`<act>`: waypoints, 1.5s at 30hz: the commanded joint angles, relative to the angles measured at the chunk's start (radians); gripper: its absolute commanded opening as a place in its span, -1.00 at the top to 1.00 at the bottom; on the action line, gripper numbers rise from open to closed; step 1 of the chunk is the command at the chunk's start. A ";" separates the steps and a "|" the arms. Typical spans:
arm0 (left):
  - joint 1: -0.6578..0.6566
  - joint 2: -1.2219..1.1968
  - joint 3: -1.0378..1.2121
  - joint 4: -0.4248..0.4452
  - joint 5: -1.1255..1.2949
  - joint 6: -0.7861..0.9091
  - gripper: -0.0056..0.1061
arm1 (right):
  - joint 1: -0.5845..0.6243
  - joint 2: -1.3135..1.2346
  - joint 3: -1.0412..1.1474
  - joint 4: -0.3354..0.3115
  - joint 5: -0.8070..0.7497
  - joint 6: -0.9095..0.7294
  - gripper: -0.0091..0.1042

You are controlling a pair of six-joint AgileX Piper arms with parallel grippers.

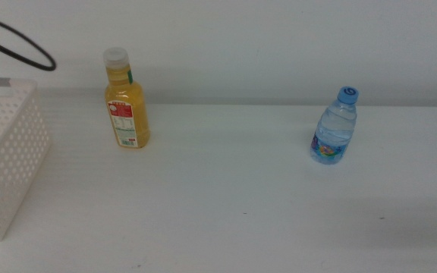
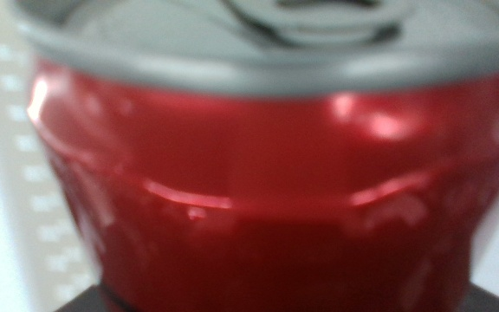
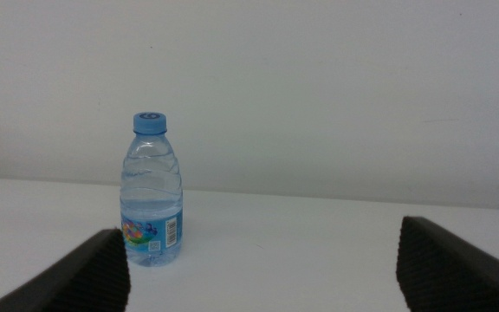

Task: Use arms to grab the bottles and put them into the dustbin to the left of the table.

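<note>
At the far left of the middle view the white perforated dustbin stands on the white worktop, partly cut by the picture's edge, and a thin black cable loops above it against the pale wall. Neither arm shows in that view.

The left wrist view is almost filled by the slim red soda can, blurred and very close, its grey lid and pull tab toward the upper edge of the picture. Rows of small holes in a white surface show faintly beside the can, which suggests the dustbin's wall. The left end effector's jaws are clenched on the can.

Further right in the middle view, the yellow juice bottle with its white cap stands upright near the back of the worktop, close to the dustbin but apart from it. A wide bare stretch of worktop separates it from the small clear water bottle with a blue cap, upright and well to the right.

The right end effector is released, its two dark jaws spread wide and well above the worktop. The water bottle stands ahead of it, nearer one jaw than the other, with nothing between them.
</note>
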 commanded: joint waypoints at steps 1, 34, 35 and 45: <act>0.019 0.049 -0.067 0.039 0.088 0.011 0.93 | 0.000 -0.038 0.044 -0.004 -0.001 -0.005 -0.60; 0.002 0.253 -0.012 0.216 0.001 -0.109 -0.78 | 0.000 -0.038 0.044 -0.004 -0.001 -0.005 -0.60; -0.010 0.240 -0.025 0.232 0.024 -0.126 -0.78 | 0.000 -0.038 0.044 -0.004 -0.001 -0.005 -0.60; -0.174 -0.050 -0.074 0.200 0.092 -0.334 -0.78 | 0.000 -0.038 0.044 -0.004 -0.001 -0.005 -0.60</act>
